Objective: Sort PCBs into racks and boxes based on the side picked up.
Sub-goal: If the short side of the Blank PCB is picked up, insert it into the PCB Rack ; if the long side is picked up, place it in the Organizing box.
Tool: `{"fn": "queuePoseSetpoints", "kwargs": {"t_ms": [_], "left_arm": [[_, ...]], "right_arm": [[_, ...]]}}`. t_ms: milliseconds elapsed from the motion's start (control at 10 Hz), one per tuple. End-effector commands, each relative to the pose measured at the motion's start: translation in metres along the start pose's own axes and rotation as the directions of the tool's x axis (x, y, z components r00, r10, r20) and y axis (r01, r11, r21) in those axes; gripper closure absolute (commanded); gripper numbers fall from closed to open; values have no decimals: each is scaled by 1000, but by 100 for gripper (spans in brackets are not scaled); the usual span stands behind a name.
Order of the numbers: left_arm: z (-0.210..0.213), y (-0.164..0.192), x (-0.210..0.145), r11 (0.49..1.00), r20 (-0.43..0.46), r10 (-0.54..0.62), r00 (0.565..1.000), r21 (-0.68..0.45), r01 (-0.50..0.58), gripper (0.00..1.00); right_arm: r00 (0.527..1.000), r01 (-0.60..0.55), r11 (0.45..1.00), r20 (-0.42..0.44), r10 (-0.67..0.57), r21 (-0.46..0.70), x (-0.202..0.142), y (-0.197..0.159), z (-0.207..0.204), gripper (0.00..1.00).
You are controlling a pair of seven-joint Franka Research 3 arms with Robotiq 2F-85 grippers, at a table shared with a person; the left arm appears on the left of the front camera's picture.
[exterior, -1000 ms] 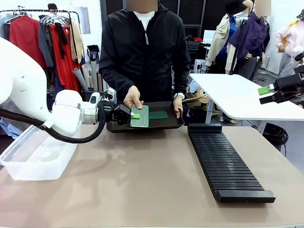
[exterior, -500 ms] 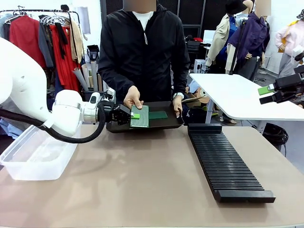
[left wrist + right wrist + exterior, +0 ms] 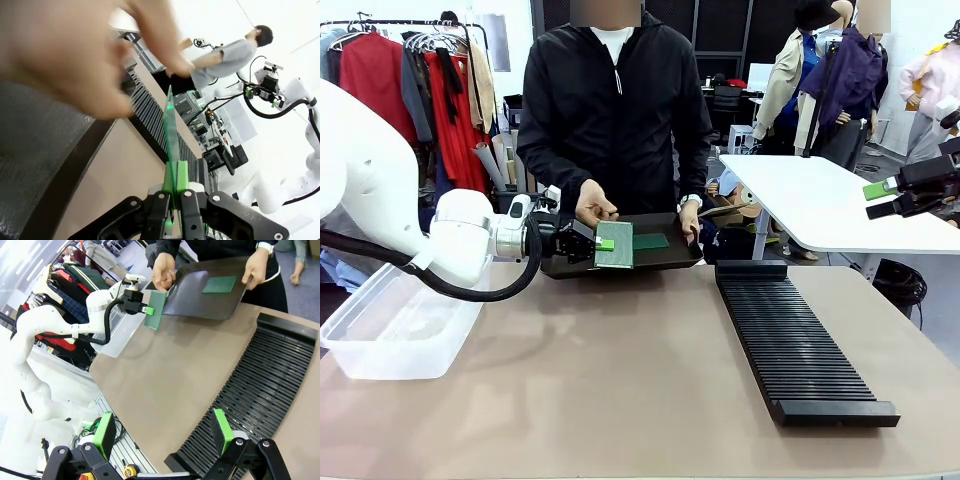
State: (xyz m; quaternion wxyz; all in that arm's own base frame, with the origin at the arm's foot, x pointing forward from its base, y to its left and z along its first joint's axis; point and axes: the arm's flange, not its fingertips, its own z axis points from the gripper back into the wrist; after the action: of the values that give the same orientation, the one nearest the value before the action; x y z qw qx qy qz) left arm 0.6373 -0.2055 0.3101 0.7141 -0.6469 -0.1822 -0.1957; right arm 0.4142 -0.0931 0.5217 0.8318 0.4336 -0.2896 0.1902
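My left gripper (image 3: 597,245) is shut on the near edge of a speckled green PCB (image 3: 616,245), holding it upright at the left end of a shallow black tray (image 3: 670,258) that a person holds. A second, darker PCB (image 3: 651,241) lies flat in the tray. In the left wrist view the held PCB (image 3: 170,130) stands edge-on between my fingers (image 3: 176,175), under a blurred hand (image 3: 75,60). My right gripper (image 3: 872,200) hangs open at the far right, high over the table. In the right wrist view the right gripper (image 3: 162,432) is open above the rack (image 3: 260,390).
The long black slotted rack (image 3: 790,340) lies on the right half of the table. A clear plastic box (image 3: 395,325) sits at the left edge, under my left arm. One of the person's hands grips the right end of the tray. A white table (image 3: 820,205) stands behind on the right.
The person has shifted slightly to the left and the tray has moved a little with them. Both grippers stay where they were.
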Motion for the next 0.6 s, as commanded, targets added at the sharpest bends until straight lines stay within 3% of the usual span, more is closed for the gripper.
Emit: {"fn": "queuePoseSetpoints", "kwargs": {"t_ms": [0,200,500], "left_arm": [[-1,0,0,1000,1,-3,1000,1,3,100],[0,0,0,1000,0,0,1000,0,0,100],[36,-36,-14,999,24,33,999,-2,-33,100]], "right_arm": [[1000,-5,1000,9,5,8,0,1,0,0],[1000,-5,1000,9,5,8,0,1,0,0],[1000,-5,1000,9,5,8,0,1,0,0]]}}
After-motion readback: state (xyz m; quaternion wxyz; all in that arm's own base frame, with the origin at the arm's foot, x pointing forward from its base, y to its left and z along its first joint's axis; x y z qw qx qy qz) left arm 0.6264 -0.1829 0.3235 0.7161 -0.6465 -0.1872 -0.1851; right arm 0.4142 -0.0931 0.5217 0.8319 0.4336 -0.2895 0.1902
